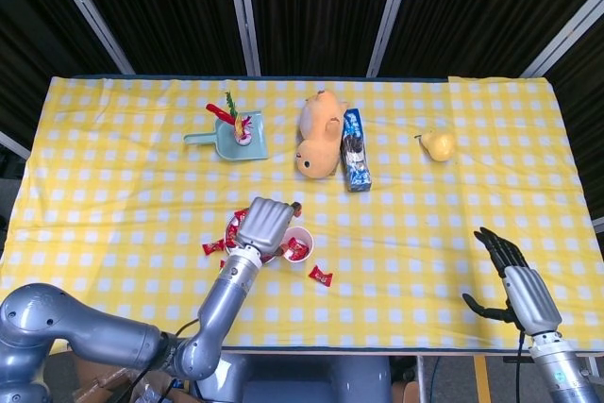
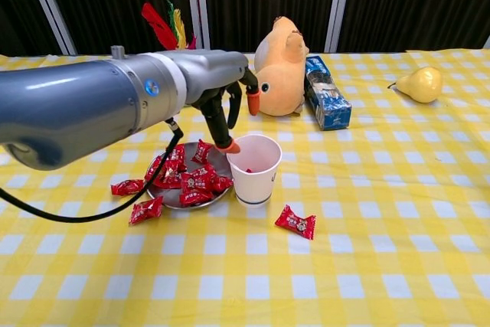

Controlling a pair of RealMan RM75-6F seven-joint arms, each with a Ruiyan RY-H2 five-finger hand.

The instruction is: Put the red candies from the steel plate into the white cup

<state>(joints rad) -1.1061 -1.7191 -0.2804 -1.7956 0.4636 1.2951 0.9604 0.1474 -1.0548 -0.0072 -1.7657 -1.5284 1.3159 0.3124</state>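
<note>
The left hand (image 2: 222, 105) hangs empty with fingers apart above the steel plate (image 2: 172, 198) of red candies (image 2: 195, 180), just left of the white cup (image 2: 254, 168), which holds candy. One stray candy (image 2: 295, 222) lies near-right of the cup. The right hand (image 1: 514, 282) rests open at the table's near-right edge.

Dark ribbed wall panels (image 1: 311, 7), pale metal struts (image 1: 242, 8); yellow-checked tablecloth (image 1: 142, 205) over table.
</note>
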